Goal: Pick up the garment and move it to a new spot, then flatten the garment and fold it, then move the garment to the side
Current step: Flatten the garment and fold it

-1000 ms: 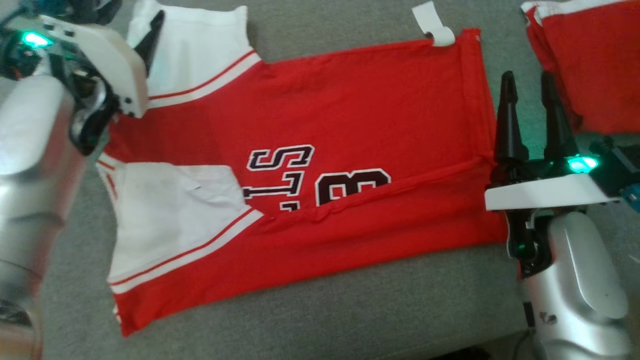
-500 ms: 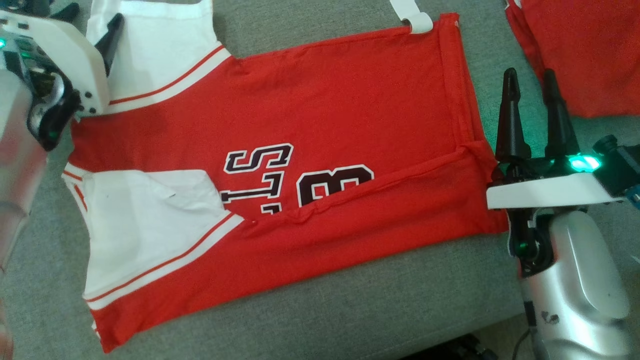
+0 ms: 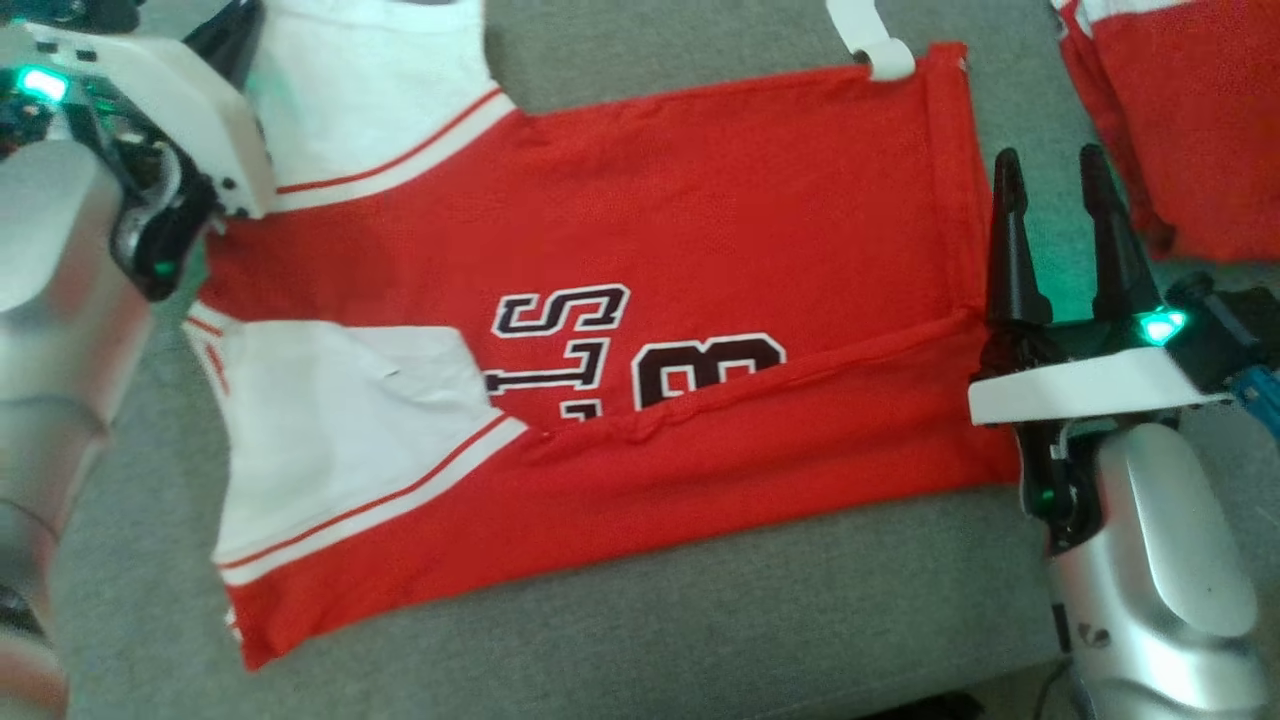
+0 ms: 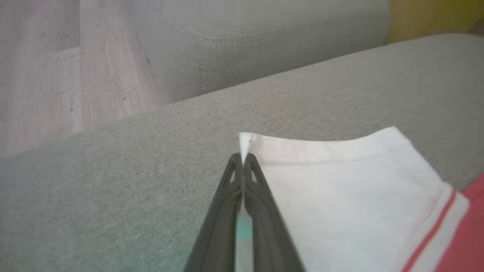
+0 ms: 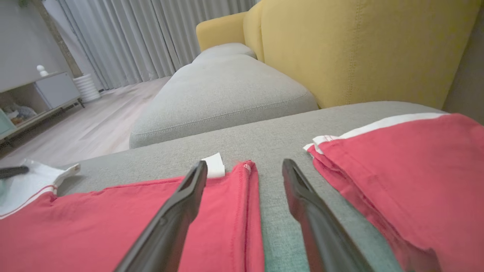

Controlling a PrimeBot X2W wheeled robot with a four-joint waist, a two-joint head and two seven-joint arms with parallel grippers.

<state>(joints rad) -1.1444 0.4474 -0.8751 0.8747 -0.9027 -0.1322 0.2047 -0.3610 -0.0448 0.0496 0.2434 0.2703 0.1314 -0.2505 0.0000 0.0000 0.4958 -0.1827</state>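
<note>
Garment [image 3: 700,220] lies spread mid-frame on the sofa [image 3: 700,620], lower edge folded up. Left claw [image 4: 242,158], upper left, is clenched on its sleeve [image 4: 340,189] corner; right claw [image 3: 1050,170] gapes astride the hem at right. Folding seems underway; next, right must pinch the hem.

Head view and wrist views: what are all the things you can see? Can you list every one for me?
jersey: one, red with white sleeves and black letters, spread on the sofa seat
label: one, white, at the jersey's far hem corner
other garment: one, red with white trim, on the seat right of the jersey
sofa seat: one, grey, under both garments
sofa back: one, yellow, behind the seat
floor: pale wood, beside the sofa
curtains: grey, across the room
cabinet: one, pale, near the curtains
left end effector: one, dark, shut on the jersey's white sleeve corner
right end effector: one, dark, open, at the jersey's hem
</note>
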